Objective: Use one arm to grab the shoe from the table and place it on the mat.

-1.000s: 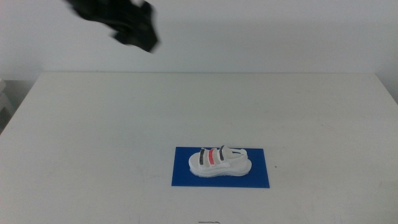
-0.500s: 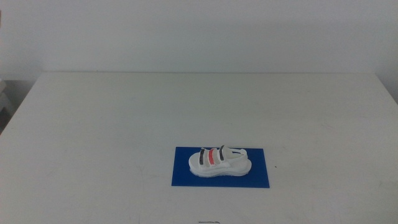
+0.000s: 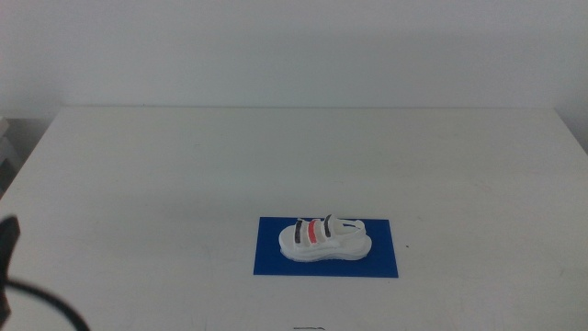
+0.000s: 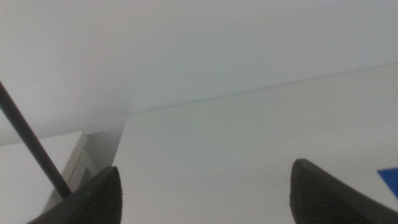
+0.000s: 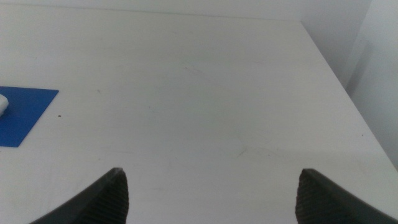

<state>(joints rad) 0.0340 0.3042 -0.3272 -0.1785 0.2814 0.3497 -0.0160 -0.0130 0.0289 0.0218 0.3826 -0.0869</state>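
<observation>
Judging by the middle view, placing done: nothing left but to confirm the shoe [image 3: 325,240] lying on the mat [image 3: 386,262], toward 6 o'clock on the table [image 3: 276,156], a touch to the 5 o'clock side. Resting flat on its sole, lengthwise along the mat, inside its edges, with blue showing all round and the widest margin at 3 o'clock. No gripper touching it or near it. For looks: small, white, chunky in the sole, three straps across the top, two dark with a red one between them, upright and not tipped. At 8 o'clock in the middle view, only a dark bit of the left arm [image 3: 9,244] with a cable below it, well apart from the mat. Left gripper [image 4: 205,177] with jaws spread wide and nothing between them, aimed across bare table, a sliver of mat at one edge. Right gripper [image 5: 211,177] likewise spread and holding nothing, over bare table well apart from the mat, one blue corner in sight. Probably nothing remaining beyond parking the arms.
</observation>
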